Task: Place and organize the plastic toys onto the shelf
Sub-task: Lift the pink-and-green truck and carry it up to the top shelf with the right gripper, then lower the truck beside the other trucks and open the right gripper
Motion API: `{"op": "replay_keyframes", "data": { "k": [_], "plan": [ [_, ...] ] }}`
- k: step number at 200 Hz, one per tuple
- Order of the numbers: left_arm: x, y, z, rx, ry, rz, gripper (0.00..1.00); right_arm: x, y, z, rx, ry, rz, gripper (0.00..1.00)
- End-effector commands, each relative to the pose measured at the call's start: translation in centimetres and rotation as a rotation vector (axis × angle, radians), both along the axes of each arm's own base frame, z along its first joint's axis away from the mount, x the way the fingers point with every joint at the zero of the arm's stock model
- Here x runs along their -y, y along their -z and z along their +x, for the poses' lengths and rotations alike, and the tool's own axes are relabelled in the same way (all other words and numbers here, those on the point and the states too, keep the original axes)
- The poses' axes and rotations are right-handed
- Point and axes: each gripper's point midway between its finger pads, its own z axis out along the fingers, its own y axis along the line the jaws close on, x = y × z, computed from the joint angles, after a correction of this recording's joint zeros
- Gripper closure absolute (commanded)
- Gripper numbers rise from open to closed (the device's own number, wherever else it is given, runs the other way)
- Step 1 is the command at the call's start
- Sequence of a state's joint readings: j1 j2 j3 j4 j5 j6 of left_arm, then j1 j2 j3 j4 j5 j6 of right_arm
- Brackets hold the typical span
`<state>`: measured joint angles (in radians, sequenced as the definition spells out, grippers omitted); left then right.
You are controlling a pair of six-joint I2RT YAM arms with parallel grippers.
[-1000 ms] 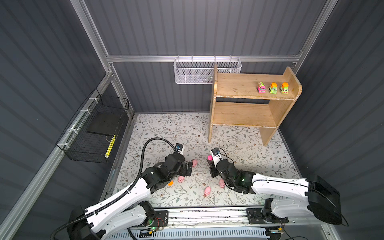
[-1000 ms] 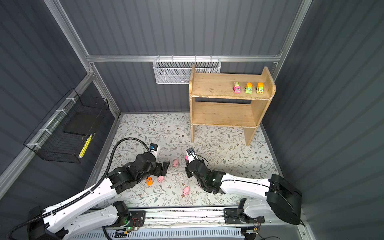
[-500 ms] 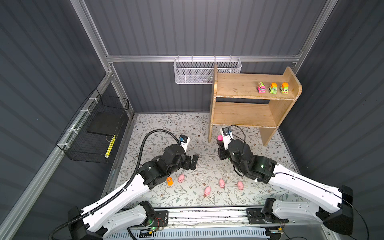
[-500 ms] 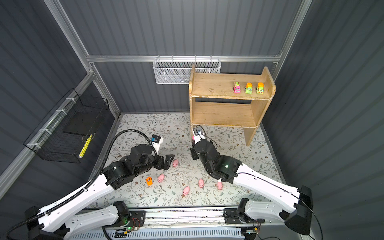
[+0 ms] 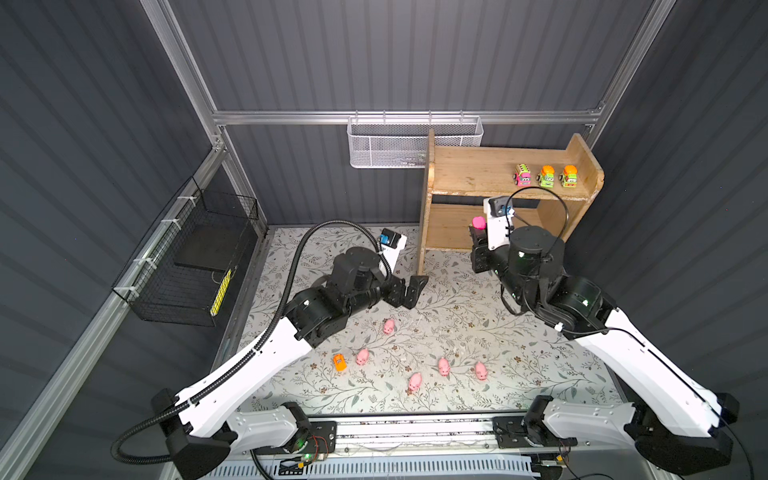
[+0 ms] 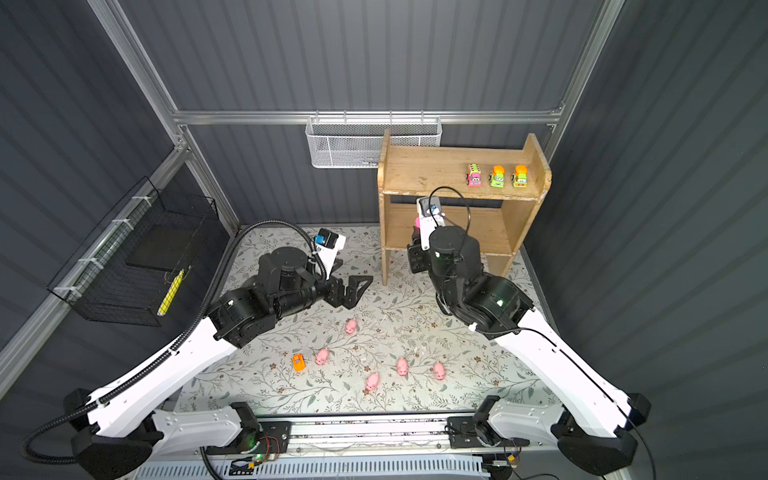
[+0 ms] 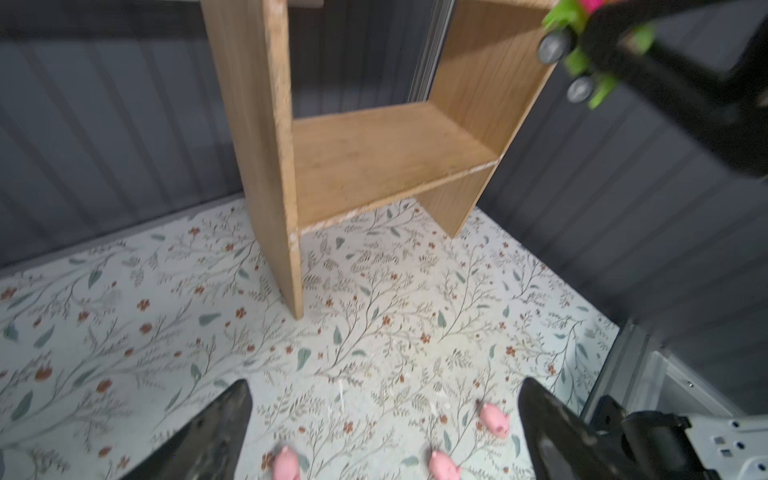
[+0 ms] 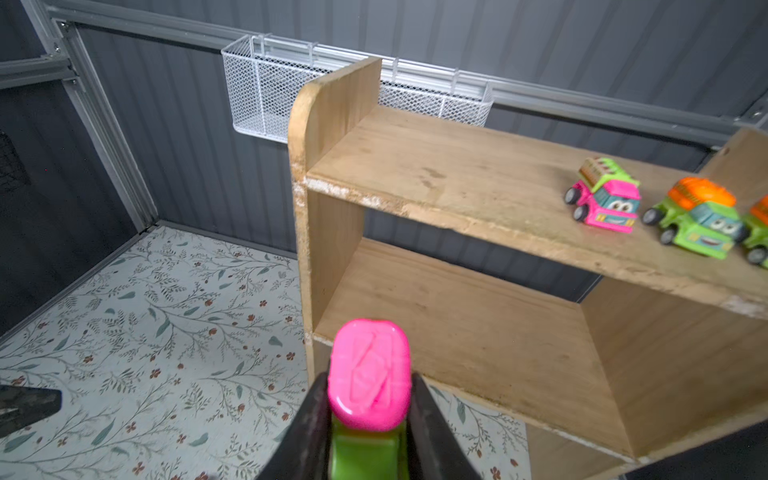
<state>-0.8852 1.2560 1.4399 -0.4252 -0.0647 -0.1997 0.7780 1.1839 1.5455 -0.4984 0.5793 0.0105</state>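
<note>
Right claw point(image 8: 369, 415): clenched on a pink-topped green toy vehicle point(image 8: 368, 374). You have it in the air just in front of the shelf point(image 5: 469, 174), before the lower tier's opening, toward the side panel nearer the white mesh basket point(image 5: 415, 145).

Upper tier, far end from that panel: three vehicles point(image 5: 546, 176) in a row, faces forward.

Left claw point(image 5: 406, 291): released, jaws wide, empty, hovering over the floral bench point(image 5: 457, 299).

On the bench, well apart from the shelf, you have five pink pigs point(image 5: 414, 381) and one orange vehicle point(image 5: 340, 362), which sits just beside a pig.
</note>
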Motion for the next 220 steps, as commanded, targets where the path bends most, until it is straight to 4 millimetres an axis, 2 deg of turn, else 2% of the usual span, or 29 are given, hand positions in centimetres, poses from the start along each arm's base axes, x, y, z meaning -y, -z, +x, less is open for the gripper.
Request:
{"op": "replay_keyframes", "data": {
  "k": [1, 20, 50, 61, 104, 139, 163, 188, 220],
  "plan": [
    [1.8, -3.2, -0.2, 0.064, 0.077, -0.005, 0.0, 0.7, -1.0, 0.7, -0.003, -0.006, -0.022, 0.69],
    [3.2, -4.4, 0.4, 0.075, 0.103, -0.003, 0.0, 1.4, -2.5, 1.4, 0.006, 0.005, -0.009, 0.69],
    [4.8, -4.3, 1.6, 0.085, 0.111, 0.001, 0.0, 2.3, -4.7, 3.0, 0.012, 0.0, 0.037, 0.69],
    [5.5, -4.0, 2.0, 0.084, 0.117, 0.006, 0.0, 2.7, -4.9, 4.0, 0.001, 0.009, 0.033, 0.7],
    [7.9, -5.3, 3.3, 0.12, 0.156, 0.022, 0.0, 3.6, -6.2, 7.5, -0.017, 0.024, 0.048, 0.7],
    [8.7, -6.2, 3.8, 0.139, 0.166, 0.042, 0.0, 4.4, -5.9, 10.3, -0.051, 0.028, 0.088, 0.7],
    [8.6, -6.0, 4.1, 0.144, 0.161, 0.067, 0.0, 5.1, -5.1, 11.9, -0.077, 0.032, 0.114, 0.7],
    [8.5, -5.8, 4.4, 0.154, 0.146, 0.089, 0.0, 5.8, -4.3, 13.1, -0.101, 0.039, 0.137, 0.7],
    [8.6, -6.6, 4.5, 0.176, 0.152, 0.082, 0.0, 6.1, -3.7, 14.2, -0.112, 0.05, 0.138, 0.7]
  ]
}}
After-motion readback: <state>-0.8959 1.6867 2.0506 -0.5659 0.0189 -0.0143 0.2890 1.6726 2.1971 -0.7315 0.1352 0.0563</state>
